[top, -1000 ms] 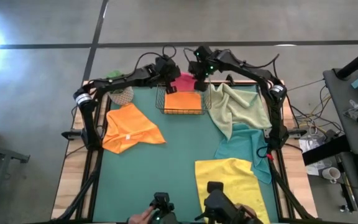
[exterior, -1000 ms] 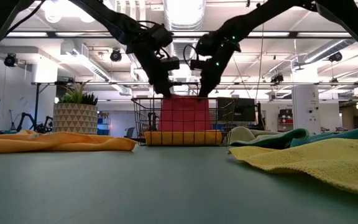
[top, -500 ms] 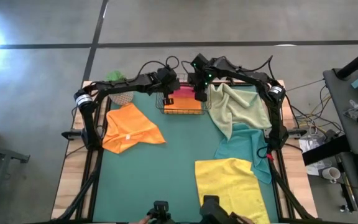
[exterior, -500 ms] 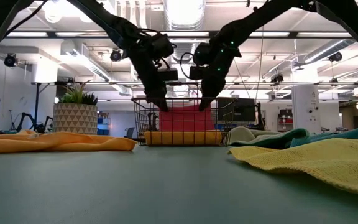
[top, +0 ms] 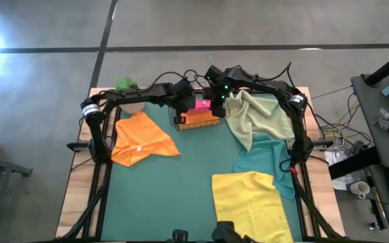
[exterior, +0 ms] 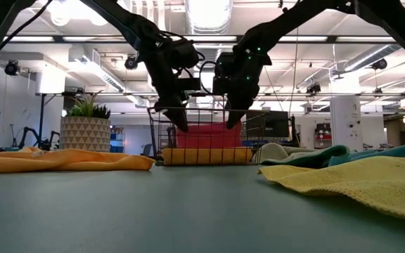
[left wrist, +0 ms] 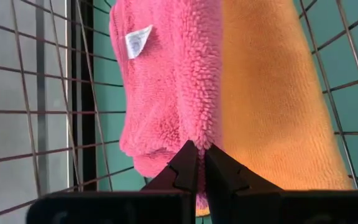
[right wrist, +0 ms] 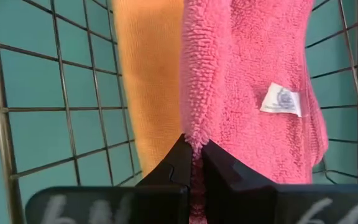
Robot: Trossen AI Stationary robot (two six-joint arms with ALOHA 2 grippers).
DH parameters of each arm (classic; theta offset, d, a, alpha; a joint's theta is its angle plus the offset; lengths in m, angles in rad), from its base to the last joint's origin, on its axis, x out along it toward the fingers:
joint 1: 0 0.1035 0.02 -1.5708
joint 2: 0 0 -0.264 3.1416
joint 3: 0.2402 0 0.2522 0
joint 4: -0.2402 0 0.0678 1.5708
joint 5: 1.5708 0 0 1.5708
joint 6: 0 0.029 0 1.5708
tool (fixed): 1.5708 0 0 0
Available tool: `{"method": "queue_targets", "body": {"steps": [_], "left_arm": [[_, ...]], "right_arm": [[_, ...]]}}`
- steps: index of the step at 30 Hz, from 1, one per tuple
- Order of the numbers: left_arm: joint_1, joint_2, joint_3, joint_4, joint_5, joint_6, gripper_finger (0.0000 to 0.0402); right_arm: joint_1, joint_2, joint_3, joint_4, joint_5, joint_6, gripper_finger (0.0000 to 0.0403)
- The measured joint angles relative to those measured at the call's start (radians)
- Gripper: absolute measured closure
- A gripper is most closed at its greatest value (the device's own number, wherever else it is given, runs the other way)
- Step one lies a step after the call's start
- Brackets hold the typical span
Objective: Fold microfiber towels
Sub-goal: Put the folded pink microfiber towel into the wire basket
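A pink microfiber towel (top: 200,104) (exterior: 206,135), folded, hangs inside a wire basket (exterior: 156,133) at the far middle of the table. It is over a folded orange towel (top: 199,119) (exterior: 206,155) that lies on the basket's bottom. My left gripper (top: 185,106) (left wrist: 197,147) and right gripper (top: 215,106) (right wrist: 192,142) are each shut on one upper end of the pink towel. Another orange towel (top: 140,139) lies spread at the left. Sage green (top: 262,115), teal (top: 265,162) and yellow (top: 252,199) towels lie on the right. My left gripper pinches the pink towel's upper edge (left wrist: 195,127) at its left end between the two fingers, slanting down from above. The towel hangs below them into the basket, slack, its lower part down at the orange towel. My right gripper pinches the same upper edge (right wrist: 194,127) at the towel's right end between its two fingers, slanting down from above. The towel sags a little between the two holds. One layer or several, I cannot tell.
A potted plant (top: 128,91) (exterior: 83,123) stands at the far left corner, beside the basket. The basket's wire walls (left wrist: 73,112) rise close around both grippers. The green mat (top: 181,189) shows bare in the middle and at the near left.
Both grippers have sunk toward the basket and tipped more steeply down, staying shut. The pink towel, which stood about level with the basket's rim, has gone down with them into the basket and now hangs low over the orange towel.
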Motion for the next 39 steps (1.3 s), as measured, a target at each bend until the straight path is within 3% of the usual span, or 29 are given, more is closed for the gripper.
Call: {"method": "queue_targets", "body": {"steps": [7,13,24,28,35,39], "left_arm": [[0.000,-0.030,0.049,-0.036,-0.001,-0.001,0.0400],[-0.004,-0.034,0.091,-0.191,0.060,-0.054,0.0400],[-0.012,-0.032,0.088,-0.183,0.080,-0.106,0.0400],[-0.012,-0.031,0.087,-0.190,0.147,-0.106,0.0400],[-0.015,-0.031,0.087,-0.198,0.177,-0.106,0.0395],[-0.015,-0.031,0.085,-0.215,0.174,-0.107,0.0364]], "right_arm": [[-0.001,0.002,0.000,0.008,0.000,-0.002,0.0394],[0.001,0.001,0.001,0.019,-0.012,-0.022,0.0394],[0.002,0.002,0.001,-0.009,-0.011,-0.037,0.0394],[0.002,0.002,0.001,-0.031,-0.043,-0.037,0.0393],[0.002,0.002,0.001,-0.056,-0.048,-0.062,0.0370],[0.001,0.002,-0.001,-0.064,-0.037,-0.063,0.0336]]}}
